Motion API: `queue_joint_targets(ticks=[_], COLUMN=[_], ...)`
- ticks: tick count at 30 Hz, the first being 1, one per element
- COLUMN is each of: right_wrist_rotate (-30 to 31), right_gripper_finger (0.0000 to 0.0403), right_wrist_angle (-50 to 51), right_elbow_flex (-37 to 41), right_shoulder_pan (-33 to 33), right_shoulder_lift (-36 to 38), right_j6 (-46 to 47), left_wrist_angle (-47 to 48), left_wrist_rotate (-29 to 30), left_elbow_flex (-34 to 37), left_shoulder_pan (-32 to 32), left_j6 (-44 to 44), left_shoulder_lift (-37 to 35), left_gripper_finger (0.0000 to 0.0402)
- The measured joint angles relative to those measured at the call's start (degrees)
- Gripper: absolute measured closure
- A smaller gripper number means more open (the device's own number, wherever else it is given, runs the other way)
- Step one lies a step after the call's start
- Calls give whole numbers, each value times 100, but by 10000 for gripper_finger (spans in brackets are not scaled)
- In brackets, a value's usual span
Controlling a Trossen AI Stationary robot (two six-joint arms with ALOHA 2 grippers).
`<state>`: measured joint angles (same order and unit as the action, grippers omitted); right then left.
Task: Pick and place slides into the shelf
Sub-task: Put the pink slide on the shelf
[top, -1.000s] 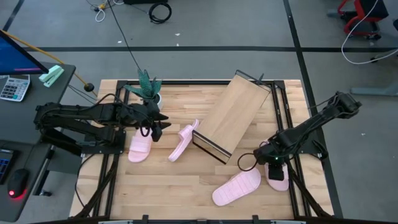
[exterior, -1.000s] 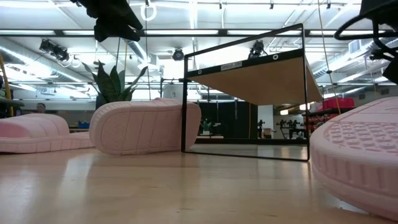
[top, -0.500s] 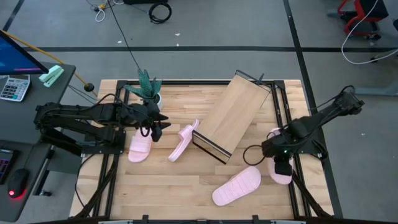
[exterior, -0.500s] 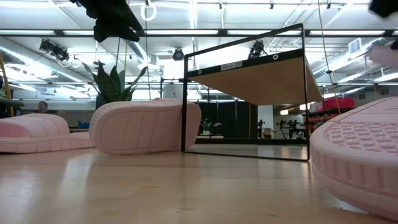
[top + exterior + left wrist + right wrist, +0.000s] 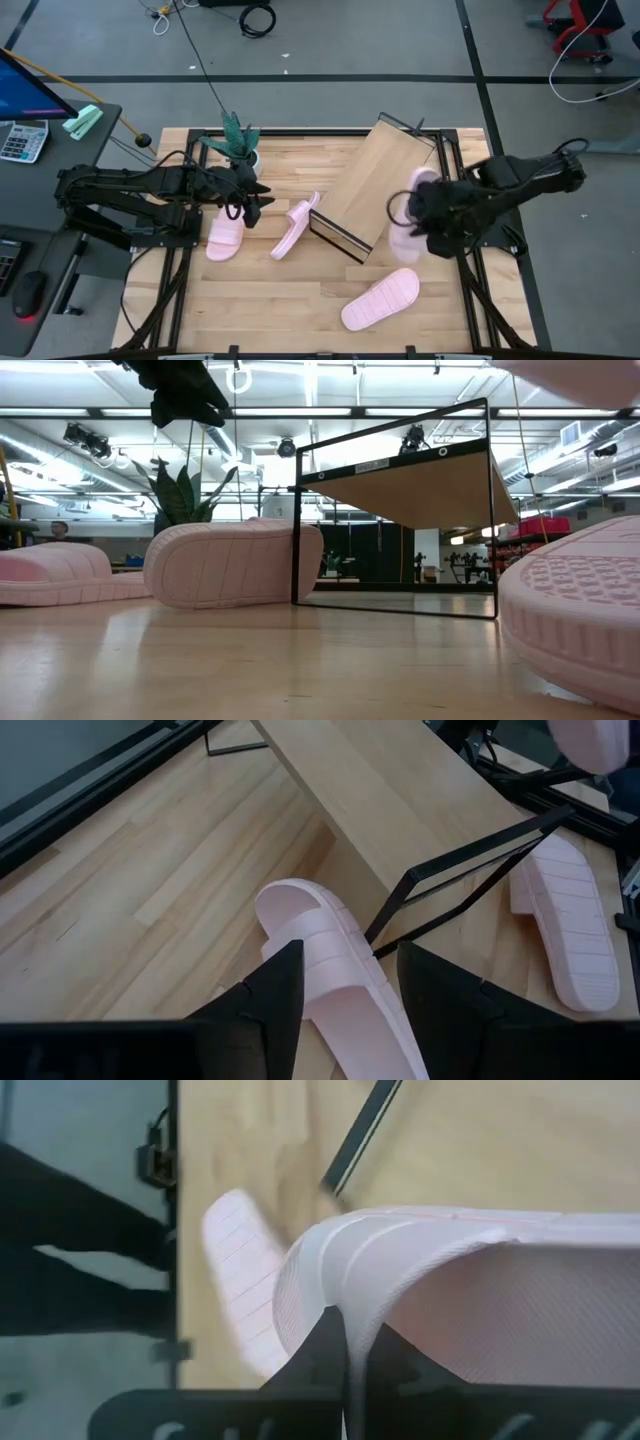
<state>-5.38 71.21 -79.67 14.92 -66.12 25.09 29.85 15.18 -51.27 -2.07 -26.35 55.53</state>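
Note:
Four pale pink slides show. My right gripper (image 5: 428,222) is shut on one slide (image 5: 408,215), raised over the shelf's right edge; this slide also shows at the low view's top (image 5: 585,375). The shelf (image 5: 378,185) is a slanted wood board on a black frame. A second slide (image 5: 381,298) lies sole up on the table, near side. A third slide (image 5: 294,226) stands on its side edge against the shelf's frame. The fourth slide (image 5: 225,236) lies flat, left of it. My left gripper (image 5: 350,962) is open, hovering above the third slide (image 5: 335,985). My right gripper holds the slide by its wide strap (image 5: 345,1295), at the strap's edge. The strap's wall is pinched between the two fingers (image 5: 322,1342), one inside the strap's opening and one outside. The slide is lifted clear of the table, above the shelf's right side.
A potted plant (image 5: 238,147) stands at the table's far left, just beyond my left arm. Black frame rails (image 5: 462,170) run along the table's right side. Bare wood (image 5: 270,295) lies at the near left. A desk with a calculator (image 5: 22,140) is left of the table.
My right gripper, shut on the slide, has risen from the table's right near side and moved left and toward the far edge, to the shelf. The slide has been lifted clear of the table and now hangs over the shelf's right edge.

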Motion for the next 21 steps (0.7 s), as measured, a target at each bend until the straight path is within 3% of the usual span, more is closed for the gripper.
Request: queue_joint_targets(ticks=[5,11,21], right_wrist_rotate=[-198,-1032,-1309], right_gripper_finger=[395,395,395], right_wrist_angle=[246,417,792], right_elbow_flex=[-440,-742,-818], right_shoulder_pan=[-822,-1642,-1980], right_shoulder_lift=[-384,-891,-1619], right_j6=[-1585,-3271,-5549], left_wrist_angle=[1,2,1], left_wrist_rotate=[0,0,0], left_elbow_flex=[0,0,0], left_shoulder_pan=[-7,-7,-7], left_j6=[-2,0,-2], left_shoulder_lift=[0,0,0], left_gripper_finger=[237,241,242])
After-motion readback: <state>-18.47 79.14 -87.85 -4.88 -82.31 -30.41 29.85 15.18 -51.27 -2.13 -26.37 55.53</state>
